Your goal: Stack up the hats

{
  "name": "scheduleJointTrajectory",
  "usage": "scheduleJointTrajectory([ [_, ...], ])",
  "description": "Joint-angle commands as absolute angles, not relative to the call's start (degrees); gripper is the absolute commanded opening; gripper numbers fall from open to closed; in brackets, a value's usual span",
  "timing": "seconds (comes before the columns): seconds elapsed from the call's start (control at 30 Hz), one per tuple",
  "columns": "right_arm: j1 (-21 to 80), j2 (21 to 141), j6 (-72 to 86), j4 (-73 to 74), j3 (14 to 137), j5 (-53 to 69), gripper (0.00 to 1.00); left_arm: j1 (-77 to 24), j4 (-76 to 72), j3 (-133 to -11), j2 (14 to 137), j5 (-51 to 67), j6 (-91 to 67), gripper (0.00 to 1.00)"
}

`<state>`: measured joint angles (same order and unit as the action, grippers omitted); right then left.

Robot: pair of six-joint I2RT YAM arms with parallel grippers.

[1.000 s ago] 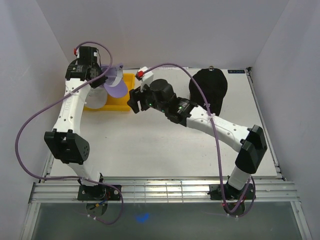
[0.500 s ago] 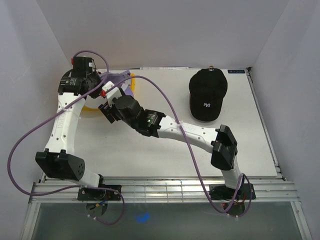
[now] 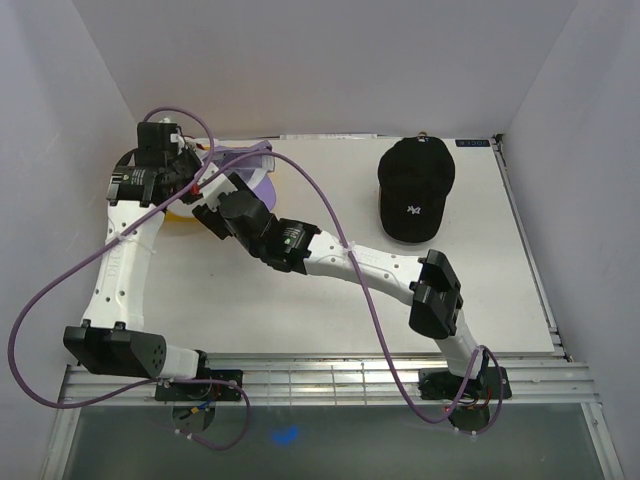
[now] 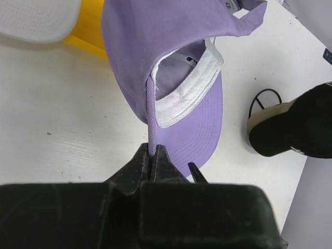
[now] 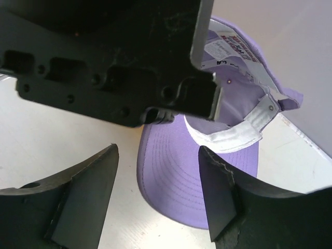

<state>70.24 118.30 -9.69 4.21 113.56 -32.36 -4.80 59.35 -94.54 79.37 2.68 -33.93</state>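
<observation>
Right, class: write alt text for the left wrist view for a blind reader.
The left tool pinches the edge of a lavender cap, its white inner band showing, over the table. A yellow tray and white cap sit upper left, a black cap right.

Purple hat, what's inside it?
A white sweatband lines the purple hat, and printed labels sit inside. The deep crown is hidden by fabric and the left gripper.
</observation>
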Motion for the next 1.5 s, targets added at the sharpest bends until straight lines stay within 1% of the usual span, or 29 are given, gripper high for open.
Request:
scheduleJointTrajectory([
  [0.0, 70.4, 118.5, -12.1, 3.4, 114.7, -34.9, 0.68, -5.0, 58.1, -94.0, 76.2, 5.4, -34.5, 0.0],
  [0.2, 70.4, 118.6, -13.3, 4.2, 114.1, -36.2, 0.65, -5.1, 58.4, -94.0, 75.0, 5.5, -34.3, 0.0],
  [0.3, 70.5, 118.2, -13.4, 4.2, 112.9, -36.6, 0.61, -5.1, 58.4, -93.7, 74.6, 5.6, -34.3, 0.0],
  [0.43, 70.4, 117.5, -13.4, 4.0, 112.1, -37.2, 0.51, -5.1, 58.4, -93.2, 74.1, 5.5, -34.2, 0.0],
  [0.47, 70.5, 117.4, -13.4, 4.2, 112.2, -37.3, 0.45, -5.0, 58.4, -93.1, 73.9, 5.5, -34.2, 0.0],
  [0.53, 70.4, 117.5, -13.4, 4.8, 112.7, -37.1, 0.37, -5.0, 58.2, -92.9, 73.5, 5.8, -34.3, 0.0],
  [0.57, 70.5, 117.7, -13.4, 5.7, 113.0, -37.1, 0.25, -5.0, 58.0, -92.9, 73.3, 6.1, -34.3, 0.0],
  [0.63, 70.4, 117.2, -13.2, 6.4, 113.6, -37.2, 0.12, -5.1, 57.7, -92.9, 73.0, 6.5, -34.5, 0.0],
  [0.67, 70.4, 117.0, -12.8, 6.6, 113.6, -37.2, 0.08, -5.1, 57.6, -93.0, 73.0, 6.8, -34.6, 0.0],
  [0.87, 70.2, 112.3, -11.5, 7.2, 110.7, -36.0, 0.08, -5.0, 55.4, -93.7, 72.6, 9.7, -35.8, 0.0],
  [0.9, 70.2, 111.7, -10.8, 7.7, 110.4, -35.1, 0.08, -5.0, 54.8, -93.9, 72.5, 9.9, -35.9, 0.02],
  [0.93, 70.1, 110.7, -10.5, 8.1, 110.0, -34.7, 0.08, -5.0, 54.5, -94.0, 72.4, 10.3, -36.2, 0.09],
  [1.0, 70.0, 109.5, -9.6, 8.3, 109.3, -34.2, 0.08, -5.1, 53.5, -94.3, 72.3, 11.2, -36.6, 0.17],
  [1.1, 69.6, 107.5, -8.9, 8.5, 107.7, -32.8, 0.08, -5.1, 52.6, -95.0, 72.2, 12.4, -37.0, 0.31],
  [1.13, 69.4, 106.4, -8.6, 8.5, 106.8, -32.3, 0.08, -5.0, 52.4, -95.2, 72.2, 12.7, -37.2, 0.37],
  [1.17, 69.3, 105.8, -8.3, 8.6, 106.3, -31.7, 0.08, -5.0, 51.9, -95.4, 71.9, 12.9, -37.4, 0.49],
  [1.27, 68.9, 103.8, -7.1, 8.8, 104.5, -30.2, 0.08, -5.1, 49.8, -96.5, 71.3, 13.6, -38.1, 0.64],
  [1.37, 68.5, 102.1, -5.9, 9.3, 103.3, -29.2, 0.08, -5.0, 49.7, -98.8, 72.0, 14.0, -38.3, 0.69],
  [1.47, 67.6, 100.6, -3.8, 10.5, 102.7, -28.0, 0.08, -5.0, 49.7, -102.0, 73.1, 14.2, -38.8, 0.7],
])
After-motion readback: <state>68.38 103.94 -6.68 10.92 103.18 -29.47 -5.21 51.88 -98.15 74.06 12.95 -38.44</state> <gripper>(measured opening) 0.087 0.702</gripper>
